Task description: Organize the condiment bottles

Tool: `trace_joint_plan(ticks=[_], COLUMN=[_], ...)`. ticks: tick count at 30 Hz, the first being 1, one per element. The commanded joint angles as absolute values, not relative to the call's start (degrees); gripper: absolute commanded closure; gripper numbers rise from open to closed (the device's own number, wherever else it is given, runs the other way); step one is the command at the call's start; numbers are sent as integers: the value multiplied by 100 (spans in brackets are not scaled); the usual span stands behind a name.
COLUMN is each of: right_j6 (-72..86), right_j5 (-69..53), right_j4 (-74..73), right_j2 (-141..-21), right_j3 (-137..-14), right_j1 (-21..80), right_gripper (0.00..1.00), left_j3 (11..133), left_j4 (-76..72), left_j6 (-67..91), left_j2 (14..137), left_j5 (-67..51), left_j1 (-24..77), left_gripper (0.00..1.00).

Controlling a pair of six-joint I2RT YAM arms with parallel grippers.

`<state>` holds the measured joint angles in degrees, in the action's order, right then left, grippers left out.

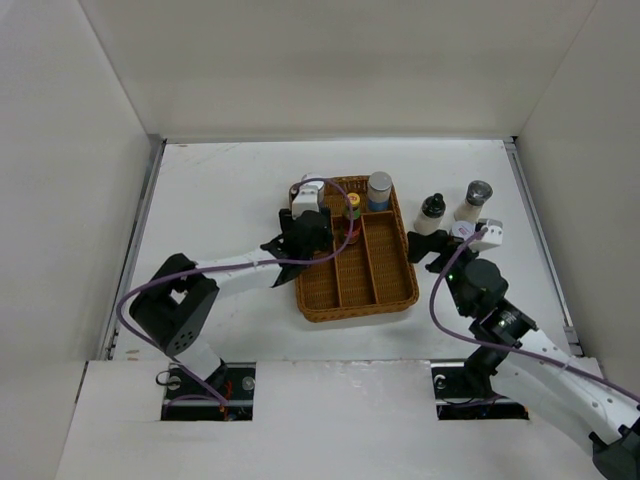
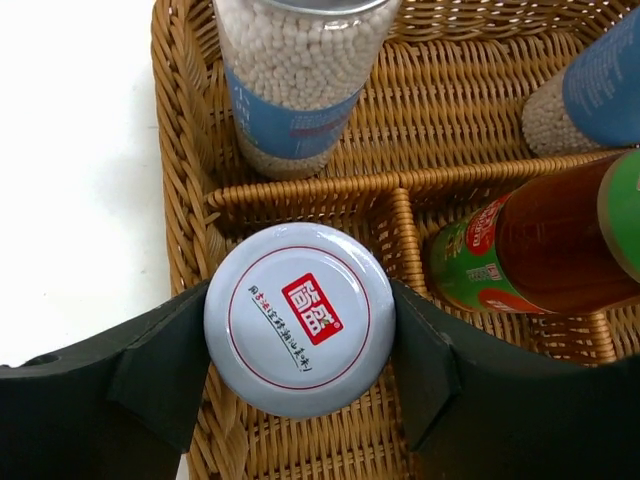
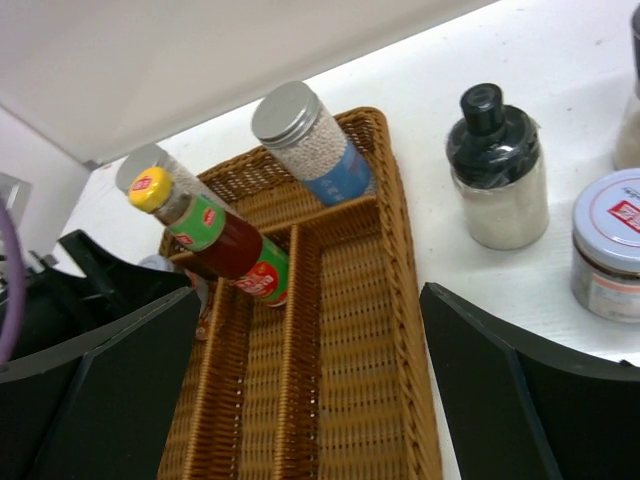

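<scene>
White table (image 1: 230,190) — left fingers (image 2: 150,380) around jar (image 2: 300,330)

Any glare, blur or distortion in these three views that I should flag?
Top external: even light, soft shadows, no glare. Left wrist: sharp, print on the white-lidded jar readable. Right wrist: the yellow-capped sauce bottle in the wicker tray looks tilted, probably from lens perspective; near fingers dark and featureless.
</scene>
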<state>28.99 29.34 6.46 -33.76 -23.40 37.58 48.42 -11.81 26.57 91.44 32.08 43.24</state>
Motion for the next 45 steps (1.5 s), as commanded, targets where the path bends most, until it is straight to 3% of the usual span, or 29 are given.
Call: trace_joint_plan(ticks=[1, 6, 10, 17, 22, 32, 40, 41, 45], right_j6=[2962, 2927, 2971, 3050, 2979, 2812, 2760, 2751, 2760], right_j5=[3138, 3550, 3823, 3727, 3297, 2374, 2417, 2382, 2425], right_j4=[493, -165, -589, -738, -896, -536, -194, -115, 306], right_j2=[-3419, -3419, -3497, -4525, -5316, -6775, -7628, -7707, -7779], right_j3=[-2478, -2759, -2918, -3146, -3550, -4210, -4350, -4359, -4263], right_j1=[3643, 3380, 2923, 2062, 1596, 804, 620, 602, 593], right_gripper=[1, 0, 0, 0, 0, 0, 0, 4, 41], left_j3=[4984, 4370, 3553, 1910, 1056, 782, 791, 791, 800], left_j4=[-1889, -2407, -3022, -4042, -4333, -4579, -4649, -4676, -4746], left_j6=[2716, 2812, 2821, 2988, 3330, 3806, 3806, 3806, 3806], left_j2=[8816, 8000, 6876, 5504, 4826, 5344, 5598, 5642, 5748], left_j5=[3498, 3445, 3445, 3638, 3929, 3981, 4025, 4025, 3990], left_j1=[4442, 4644, 4855, 4777, 4128, 4082, 4038, 4038, 4021], left_gripper=[31, 12, 6, 7, 7, 6, 6, 6, 6])
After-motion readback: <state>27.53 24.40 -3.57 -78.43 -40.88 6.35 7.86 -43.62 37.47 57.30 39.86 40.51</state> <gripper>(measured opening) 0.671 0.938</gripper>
